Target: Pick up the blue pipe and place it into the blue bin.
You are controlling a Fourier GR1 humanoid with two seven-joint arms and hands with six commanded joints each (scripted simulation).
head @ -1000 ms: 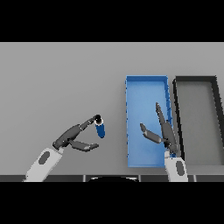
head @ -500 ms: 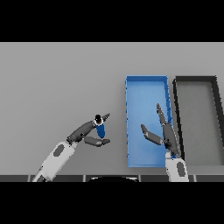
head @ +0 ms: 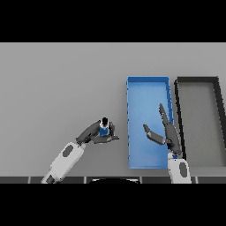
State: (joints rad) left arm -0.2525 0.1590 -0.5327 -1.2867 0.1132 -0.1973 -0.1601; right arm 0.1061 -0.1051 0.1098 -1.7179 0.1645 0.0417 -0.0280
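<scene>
From the head view, the left hand (head: pixel 98 135) has its fingers curled round the blue pipe (head: pixel 104 128) left of the blue bin (head: pixel 132 128), over which the right hand (head: pixel 165 130) hovers, fingers spread apart

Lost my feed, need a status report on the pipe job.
Left robot hand shut on pipe, left of the blue bin. Right robot hand open over the bin. Pipe not in yet.
</scene>
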